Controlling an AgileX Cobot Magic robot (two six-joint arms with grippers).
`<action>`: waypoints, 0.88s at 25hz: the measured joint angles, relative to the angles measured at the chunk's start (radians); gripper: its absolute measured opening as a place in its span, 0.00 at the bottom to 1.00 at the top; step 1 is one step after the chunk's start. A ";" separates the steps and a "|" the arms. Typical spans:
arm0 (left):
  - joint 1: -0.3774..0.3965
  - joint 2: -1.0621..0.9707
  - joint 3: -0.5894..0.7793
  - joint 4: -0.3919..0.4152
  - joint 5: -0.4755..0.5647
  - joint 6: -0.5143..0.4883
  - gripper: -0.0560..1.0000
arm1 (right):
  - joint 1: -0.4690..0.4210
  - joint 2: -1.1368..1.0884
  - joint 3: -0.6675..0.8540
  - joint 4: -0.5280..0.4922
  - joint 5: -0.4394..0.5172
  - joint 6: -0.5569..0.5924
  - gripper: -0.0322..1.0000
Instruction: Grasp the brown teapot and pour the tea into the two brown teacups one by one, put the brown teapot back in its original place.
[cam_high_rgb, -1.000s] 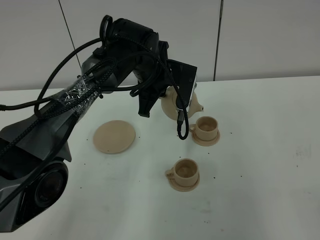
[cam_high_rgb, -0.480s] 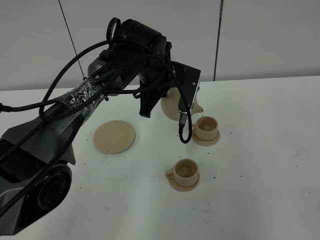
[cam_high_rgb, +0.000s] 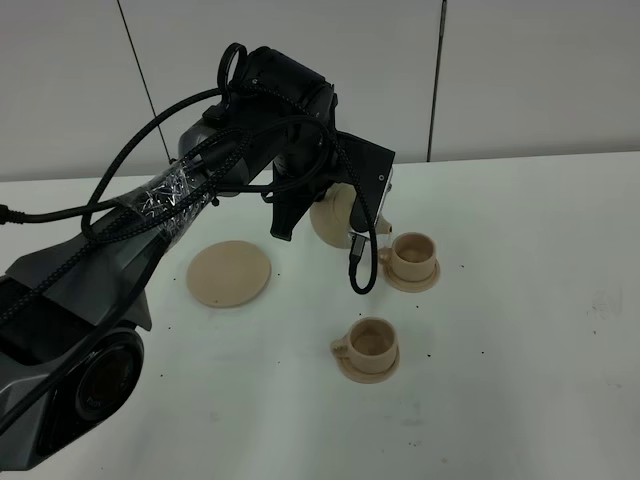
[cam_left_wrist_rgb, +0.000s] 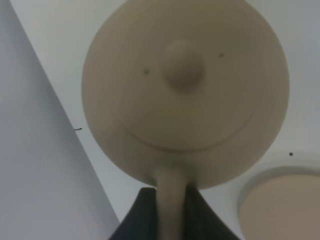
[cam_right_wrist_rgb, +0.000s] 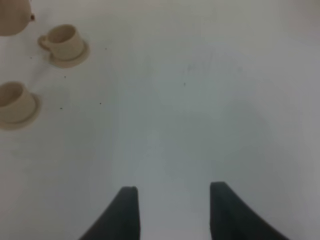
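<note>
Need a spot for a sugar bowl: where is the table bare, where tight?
Bare: the wide stretch of table right of the far teacup and near teacup, plus the strip in front of the near one. Tight: between the large saucer and the far teacup, where the held teapot hangs.

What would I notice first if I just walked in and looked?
The big black arm on the left, holding the brown teapot by its handle right beside the far teacup. Next, the bare round saucer on the white table, left of the near teacup.
</note>
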 joint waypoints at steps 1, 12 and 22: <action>0.000 0.000 0.000 0.000 -0.002 -0.001 0.21 | 0.000 0.000 0.000 0.000 0.000 0.000 0.35; -0.019 0.000 0.000 0.008 -0.023 -0.003 0.21 | 0.000 0.000 0.000 0.000 0.000 0.000 0.35; -0.030 0.000 0.000 0.059 -0.028 -0.019 0.21 | 0.000 0.000 0.000 0.000 0.000 0.000 0.35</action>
